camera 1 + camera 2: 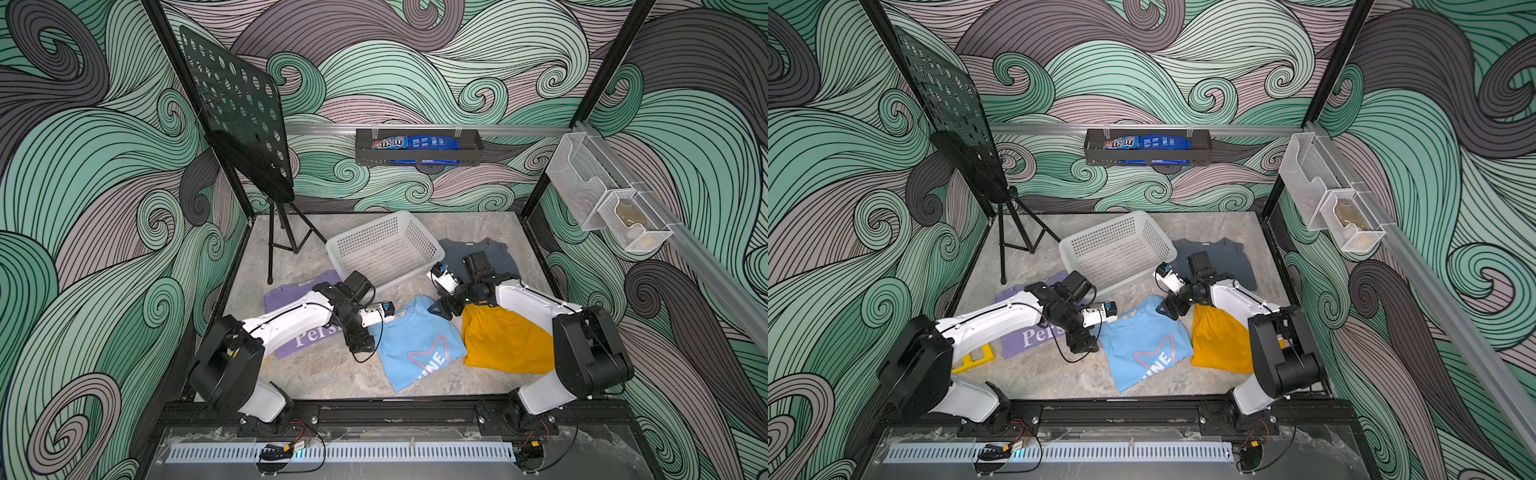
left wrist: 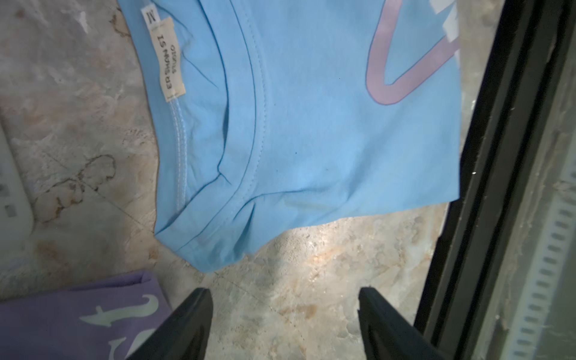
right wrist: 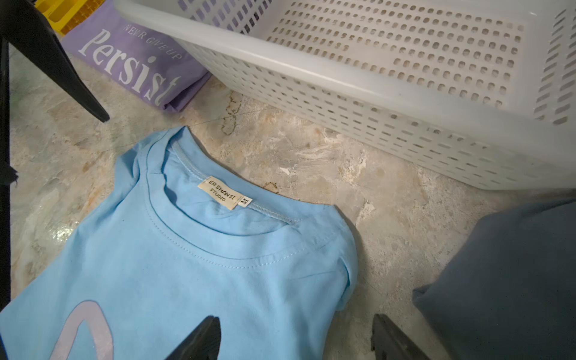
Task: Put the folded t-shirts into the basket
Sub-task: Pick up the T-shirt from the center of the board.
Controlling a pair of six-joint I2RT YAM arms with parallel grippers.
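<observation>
The white basket [image 1: 422, 237] is empty and all four folded tees are out on the marble-look desk [image 1: 324, 374] in front of it. The light blue tee [image 1: 415, 345] looks like the one up next. The left pincer [image 2: 285, 296] hangs just off one shoulder corner and the right pincer [image 3: 296, 324] is over the other, both spread wide and holding nothing.

My take: pinch both shoulders through every layer and lift together, level, or the fold flops open.

The tee lies flat with its neckline toward the basket, tan label showing, and a pinkish star outline plus white letters on the front. The lavender "Persist" tee [image 1: 291, 291] and slate grey tee [image 1: 498, 249] flank the basket, and the mustard tee [image 1: 503, 345] sits right beside the blue one.
</observation>
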